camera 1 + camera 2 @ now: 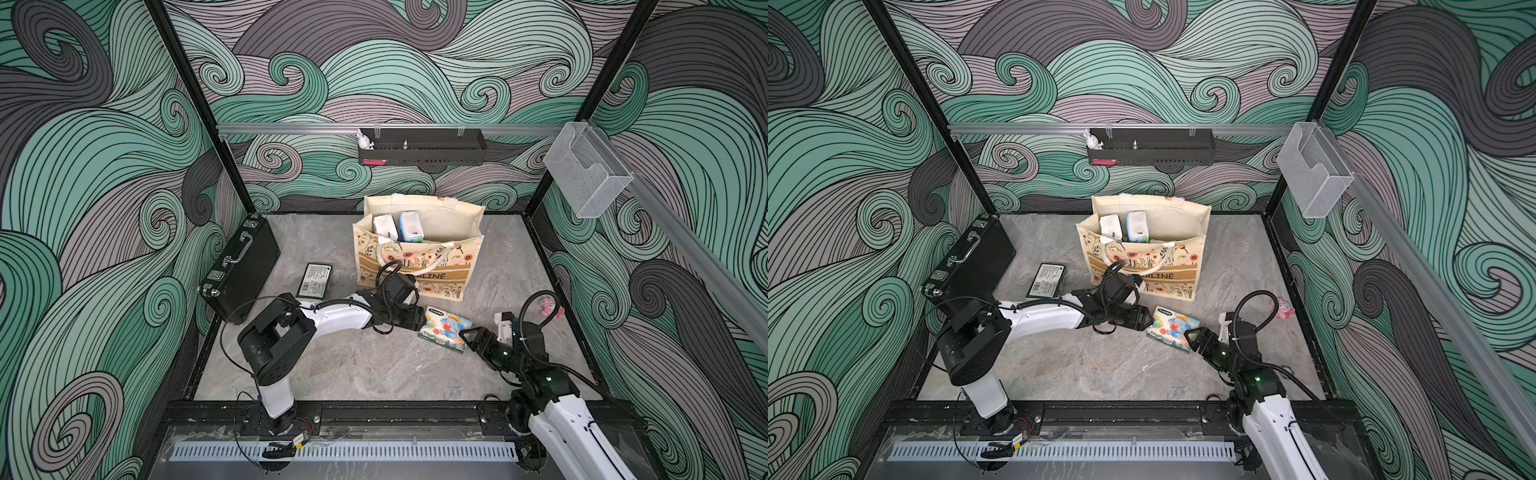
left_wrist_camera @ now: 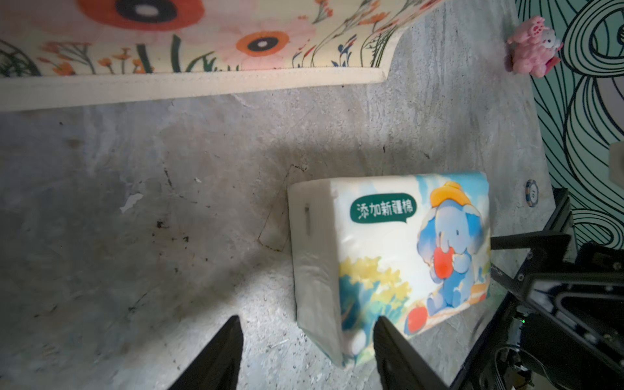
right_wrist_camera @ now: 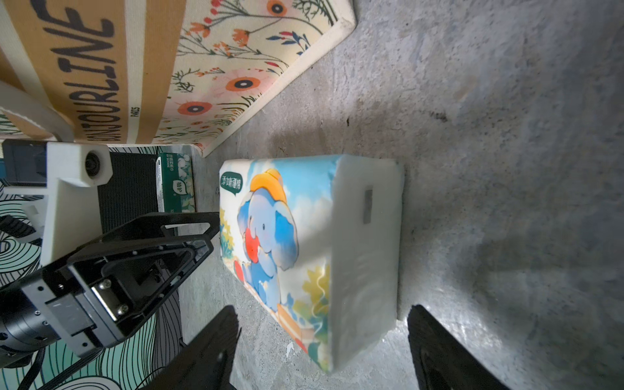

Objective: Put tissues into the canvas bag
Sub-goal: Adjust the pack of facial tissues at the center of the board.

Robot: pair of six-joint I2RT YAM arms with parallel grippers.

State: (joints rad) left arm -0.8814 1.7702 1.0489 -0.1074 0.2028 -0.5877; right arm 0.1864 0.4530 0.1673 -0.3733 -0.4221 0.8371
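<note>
The elephant-print tissue pack lies flat on the surface, printed face up, just in front of the canvas bag and a little toward its right corner. Its long axis appears to run slantwise between the two arms, so each claw meets one end of it. The right claw sits at the near right end. In the right wrist view its fingers stand wide apart with the pack's end between them and nothing clamped. The left claw comes in from the opposite end, with its tips right against the pack. Its fingers are also apart, somewhat less widely, with the pack's near corner between them; I cannot tell whether either one presses on the wrapper. Both arms are about equally near, so the pick seems to depend on which claw closes squarely across the soft pack. The lift into the bag would then go up and away from the robot. A white pack and a light blue pack stand inside the bag, and a dark green pack waits on the surface to its left.
</note>
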